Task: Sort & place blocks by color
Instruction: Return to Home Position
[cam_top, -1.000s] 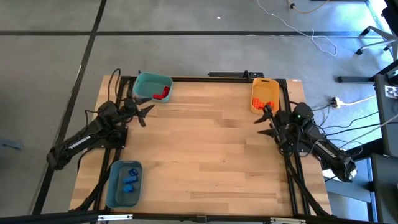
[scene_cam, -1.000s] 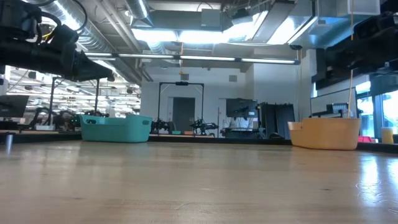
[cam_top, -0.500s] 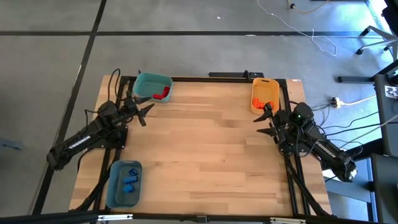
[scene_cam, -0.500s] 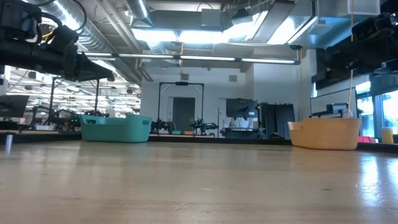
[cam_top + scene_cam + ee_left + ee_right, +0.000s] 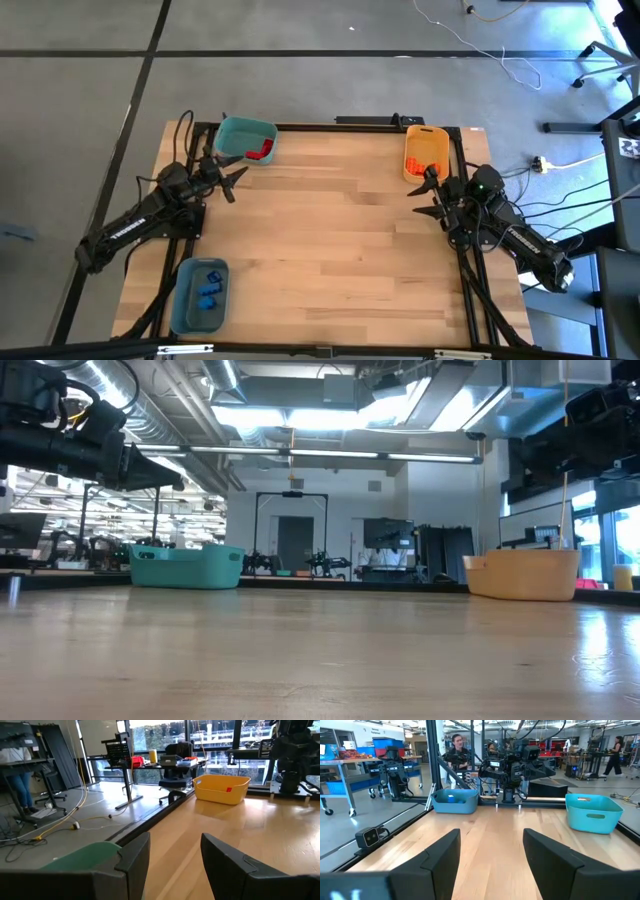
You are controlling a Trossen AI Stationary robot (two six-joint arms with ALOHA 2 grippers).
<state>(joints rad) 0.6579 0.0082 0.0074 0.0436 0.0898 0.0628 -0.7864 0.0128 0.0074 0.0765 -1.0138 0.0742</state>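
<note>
The sorting looks finished to us. No loose block shows anywhere on the bare wood of the table (image 5: 330, 240). Each colour lies in its own bin, which is the point of the job:

- The red blocks (image 5: 261, 150) lie in the teal bin (image 5: 228, 128) at the far left corner.
- The orange blocks (image 5: 425, 166) lie in the yellow bin (image 5: 424, 130) at the far right corner.
- The blue blocks (image 5: 208, 290) lie in the grey-blue bin (image 5: 185, 300) at the near left corner.

The bins stand at the table's corners. We judge this keeps the middle free for picking and gives each arm a short reach to a bin.

The left arm (image 5: 150, 215) is held level at the left edge, well above the table. The left jaws are just beside the teal bin, spread apart and holding nothing. Its wrist view looks between the two fingers (image 5: 135, 857) across the wood to the yellow bin.

The right arm (image 5: 500, 225) mirrors it on the right edge. The right jaws are near the yellow bin, also parted and empty, and face the grey-blue and teal bins across the table.

We read both poses as a resting stance. The arms are tucked toward the sides so they cover only the side edges of the table, and the jaws are left apart because there is nothing left to carry. In the low view only the teal and yellow bins stand on the wood, and the arms hang well above it.
</note>
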